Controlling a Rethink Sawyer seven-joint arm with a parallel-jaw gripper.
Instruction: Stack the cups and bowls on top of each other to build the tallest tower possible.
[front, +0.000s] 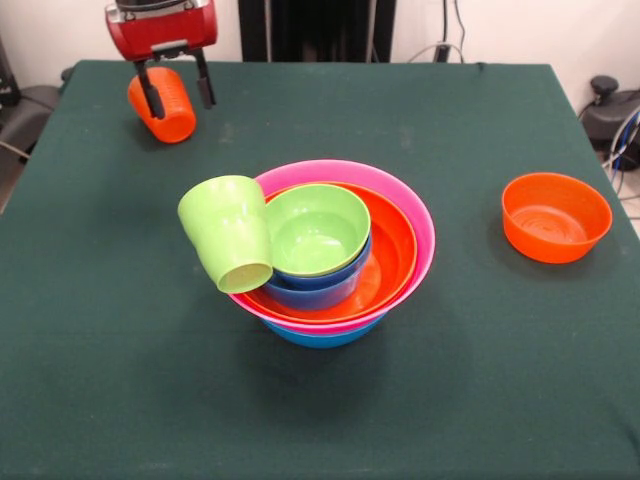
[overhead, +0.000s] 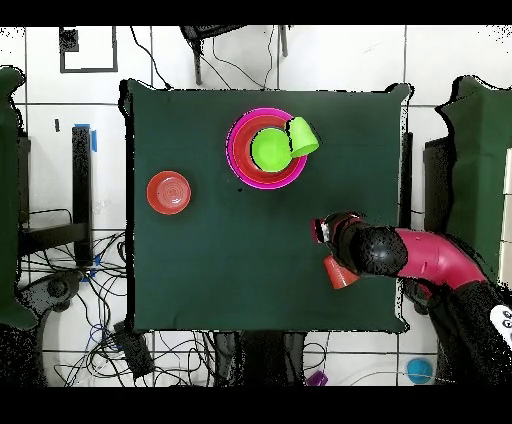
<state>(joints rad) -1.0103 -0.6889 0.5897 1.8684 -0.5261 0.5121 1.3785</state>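
Two cups are what you should watch. Your hand (front: 176, 93) is open by the orange cup (front: 165, 108), which lies tilted near the surface's (front: 320, 400) far-left corner in the front view; from overhead the orange cup (overhead: 339, 271) sits at the arm's (overhead: 430, 255) tip near the right edge. You can see the green cup (front: 229, 245) tipped over, leaning on the left rim of the tower (front: 340, 250) at the middle of the surface. That tower nests a green bowl (front: 318, 229) in a small blue bowl, inside orange and pink bowls on a blue base. One orange bowl (front: 556, 216) stands alone near the right edge.
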